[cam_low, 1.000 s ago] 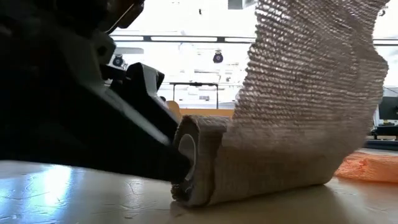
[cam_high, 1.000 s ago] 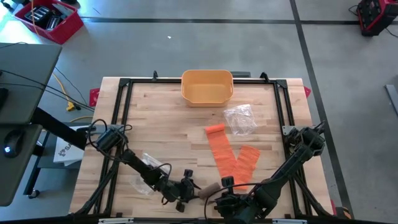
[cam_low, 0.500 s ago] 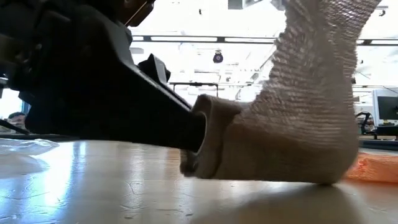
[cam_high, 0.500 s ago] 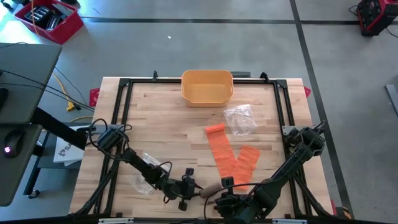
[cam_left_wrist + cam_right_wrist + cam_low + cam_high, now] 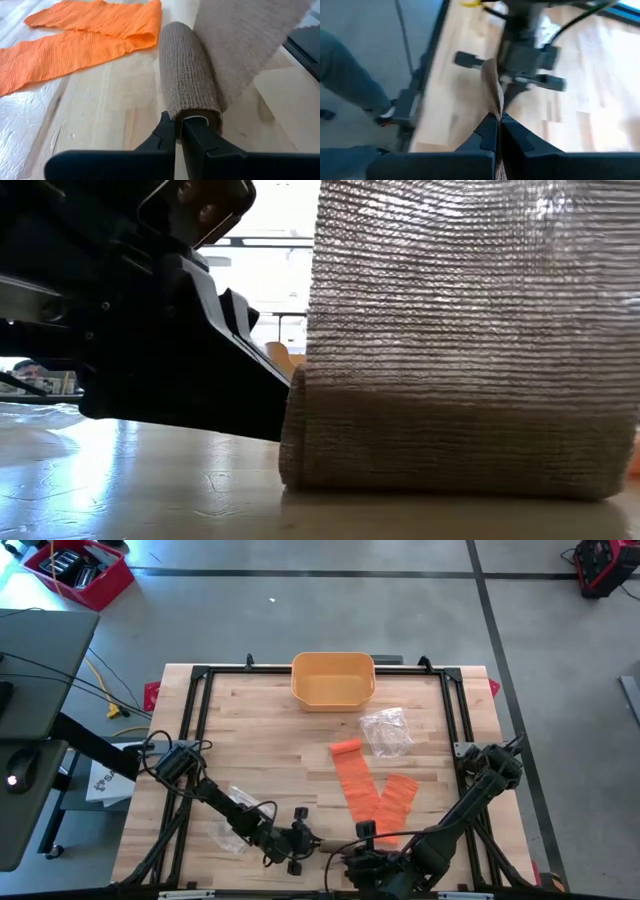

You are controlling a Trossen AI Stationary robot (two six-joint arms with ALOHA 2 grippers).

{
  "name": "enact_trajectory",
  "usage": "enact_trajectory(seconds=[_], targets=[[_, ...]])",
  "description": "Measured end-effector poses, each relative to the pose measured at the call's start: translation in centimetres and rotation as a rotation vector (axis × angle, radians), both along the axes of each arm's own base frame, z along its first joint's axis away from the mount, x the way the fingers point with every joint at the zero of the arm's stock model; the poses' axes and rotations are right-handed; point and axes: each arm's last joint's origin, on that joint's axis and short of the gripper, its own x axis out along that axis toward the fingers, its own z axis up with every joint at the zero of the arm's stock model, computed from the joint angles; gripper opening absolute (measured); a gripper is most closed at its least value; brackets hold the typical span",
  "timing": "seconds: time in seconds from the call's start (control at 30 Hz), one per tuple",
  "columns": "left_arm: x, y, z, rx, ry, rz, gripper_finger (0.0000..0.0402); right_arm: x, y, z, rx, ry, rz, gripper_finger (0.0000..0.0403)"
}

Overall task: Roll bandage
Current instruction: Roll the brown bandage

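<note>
The roll [image 5: 330, 846] lies between both tools, orange strip [image 5: 370, 788] behind it.

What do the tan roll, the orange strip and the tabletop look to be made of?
Tan roll: woven elastic gauze, matte; its open ribbed mesh shows in the low view. Orange strip: similar crinkled crepe fabric, probably another bandage. Tabletop: pale wood in jointed strips, with a slight sheen, likely sealed butcher block.
</note>
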Motion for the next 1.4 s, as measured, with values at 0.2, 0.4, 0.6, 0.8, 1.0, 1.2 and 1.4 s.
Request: enact_trajectory(seconds=[0.2, 0.4, 0.6, 0.8, 1.0, 1.2, 1.4], targets=[[-0.5, -0.4, -0.2, 0.029, 0.014, 0.006, 0.0002, 0.6, -1.3, 2.0, -0.065, -0.018, -0.064, 0.0000], [-0.7, -0.1, -0.4, 0.017, 0.011, 0.126, 0.0001, 0.7, -1.4, 3.9, -0.064, -0.046, -0.043, 0.0000], [-0.6, 0.5, -0.2, -0.045, -0.082, 0.320, 0.0001, -0.3, 0.2, 3.8, 0.097, 0.060, 0.057, 0.0000], [-2.2, 1.6, -0.7, -0.230, -0.279, 0.570, 0.0000, -0.7, 2.7, 0.7, 0.117, 0.165, 0.117, 0.0000], [-5.5, 2.3, -0.3, -0.421, -0.523, 0.694, 0.0000, -0.8, 4.5, -2.3, 0.142, 0.253, 0.127, 0.0000], [-8.2, 3.3, 1.2, -0.533, -0.646, 0.700, 0.0000, -1.3, 6.4, -5.0, 0.125, 0.281, 0.134, 0.0000], [-8.5, 3.3, 2.7, -0.571, -0.663, 0.693, 0.0000, -2.0, 7.8, -7.5, 0.103, 0.308, 0.118, 0.0000]])
